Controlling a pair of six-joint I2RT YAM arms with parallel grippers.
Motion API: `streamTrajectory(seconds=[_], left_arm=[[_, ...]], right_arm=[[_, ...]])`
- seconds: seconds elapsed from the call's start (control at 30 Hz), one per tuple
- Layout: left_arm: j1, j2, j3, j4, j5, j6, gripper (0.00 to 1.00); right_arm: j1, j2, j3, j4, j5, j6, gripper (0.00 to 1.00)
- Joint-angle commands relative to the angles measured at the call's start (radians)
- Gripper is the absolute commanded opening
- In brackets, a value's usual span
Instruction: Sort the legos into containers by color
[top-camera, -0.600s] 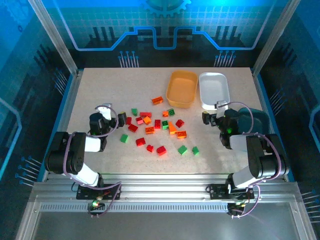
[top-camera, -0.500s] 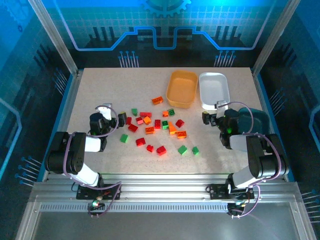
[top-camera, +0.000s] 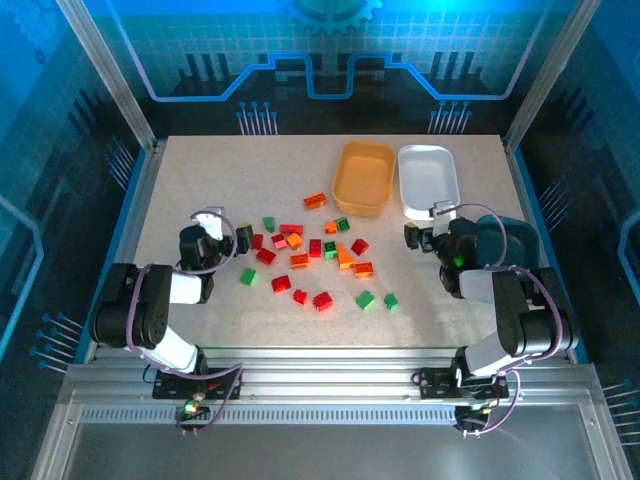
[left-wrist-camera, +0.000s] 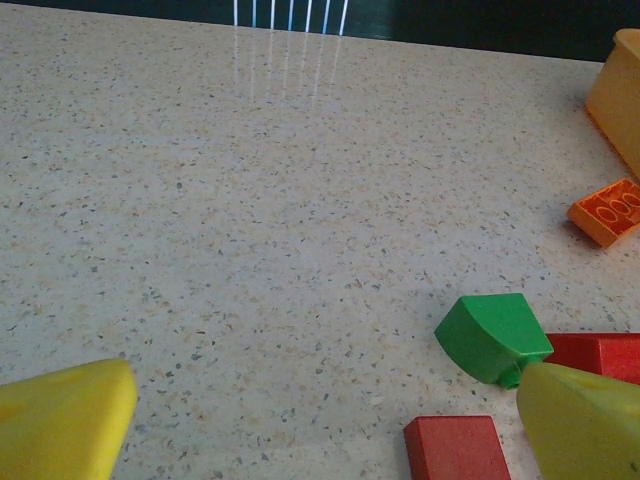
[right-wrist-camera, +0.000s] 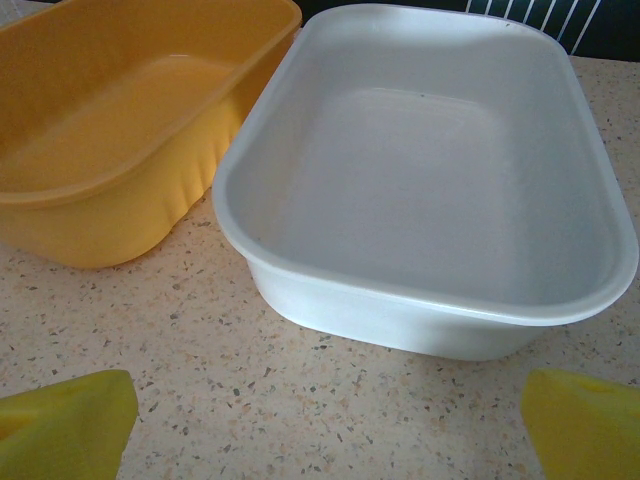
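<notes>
Red, orange and green legos lie scattered on the middle of the table. The orange container and the white container stand side by side behind them, both empty. A dark teal container sits at the right, partly under the right arm. My left gripper is open low over the table at the pile's left edge, with a green lego and a red lego just inside its right finger. My right gripper is open in front of the white container's near wall, holding nothing.
An orange lego lies near the orange container's corner. Bare table stretches left and behind the left gripper. Metal frame posts and blue-lit walls enclose the table's edges.
</notes>
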Motion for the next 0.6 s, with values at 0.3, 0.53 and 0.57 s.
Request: streamTrajectory(seconds=[0.3,0.53,0.57], left_arm=[[-0.007,-0.015,0.015,0.0,-0.01,0.032,0.99],[-0.005,-0.016,0.016,0.0,-0.008,0.027,0.99],[-0.005,-0.016,0.016,-0.001,-0.008,0.027,0.99]], right_arm=[[0.004,-0.003,0.008,-0.003,-0.005,-0.01,1.0],[0.002,-0.003,0.008,-0.003,-0.009,-0.009,1.0],[0.001,-0.002,0.009,-0.004,-0.01,-0.009,1.0]])
